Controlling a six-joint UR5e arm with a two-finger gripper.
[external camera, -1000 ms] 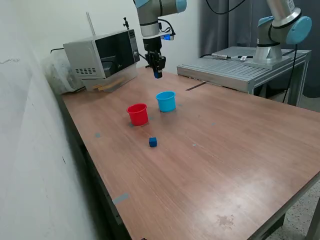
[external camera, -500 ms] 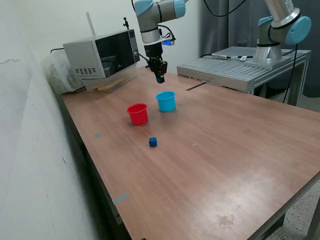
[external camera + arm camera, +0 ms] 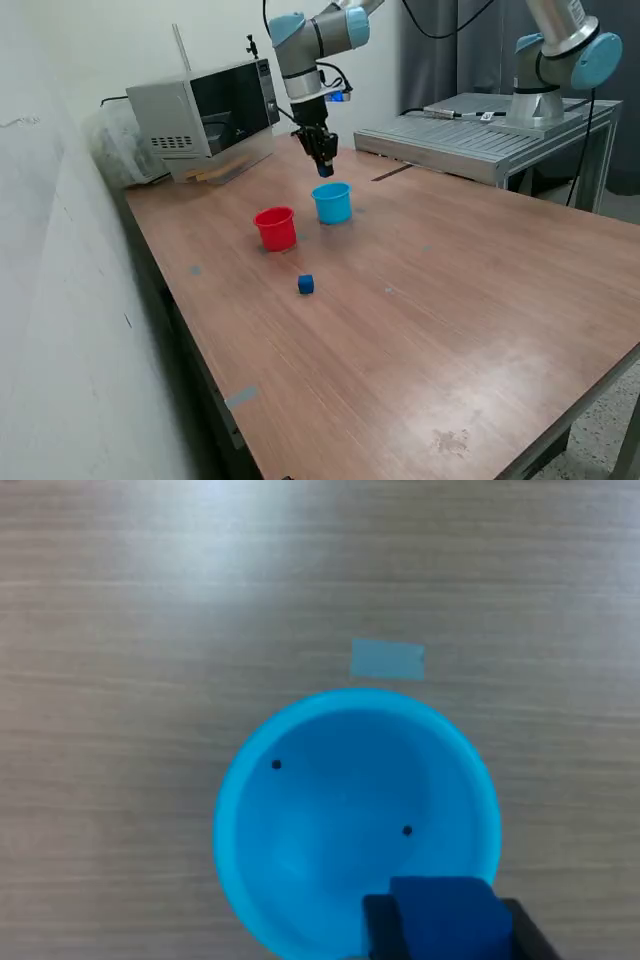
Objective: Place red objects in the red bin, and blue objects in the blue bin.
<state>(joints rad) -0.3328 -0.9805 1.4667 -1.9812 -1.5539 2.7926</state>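
The pincer [image 3: 325,167], clamped on a blue cube [image 3: 446,918], has moved lower, above the smooth, round blue cup [image 3: 332,203].

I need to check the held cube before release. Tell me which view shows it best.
The wrist view: the dark blue cube fills the foreground between the gripper fingers, over the blue bin. In the exterior view the cube is only a tiny blue speck at the fingertips above the bin.
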